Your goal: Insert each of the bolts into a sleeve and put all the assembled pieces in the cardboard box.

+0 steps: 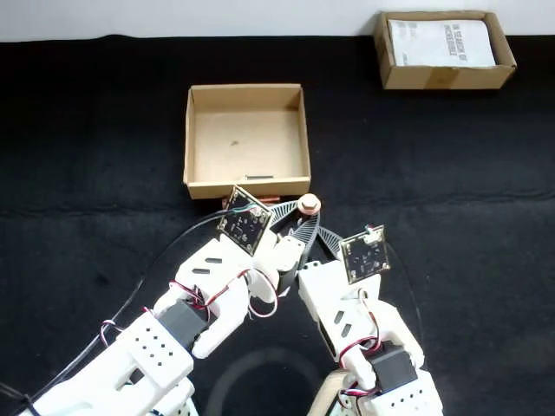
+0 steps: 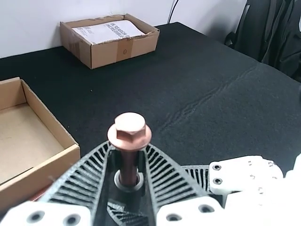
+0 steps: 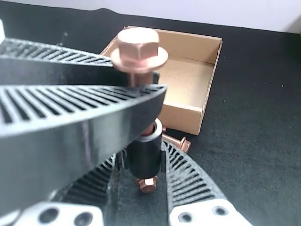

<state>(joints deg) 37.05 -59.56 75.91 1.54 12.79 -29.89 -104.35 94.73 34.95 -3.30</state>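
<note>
Black cloth covers the table [image 1: 486, 217]. Near its middle a copper bolt [image 2: 129, 133] stands upright, hex head on top, its shank clamped between the closed fingers of the left gripper [image 2: 128, 157]. Directly beneath, the shank meets the top of a black sleeve [image 3: 145, 162] — pinched between the fingers of the right gripper [image 3: 141, 153]. Three spare bolts [image 3: 180, 142] lie on the cloth below, near the open cardboard box [image 1: 247, 185]. A second box [image 1: 442, 78] — holding printed paper — sits well apart at the far corner.
</note>
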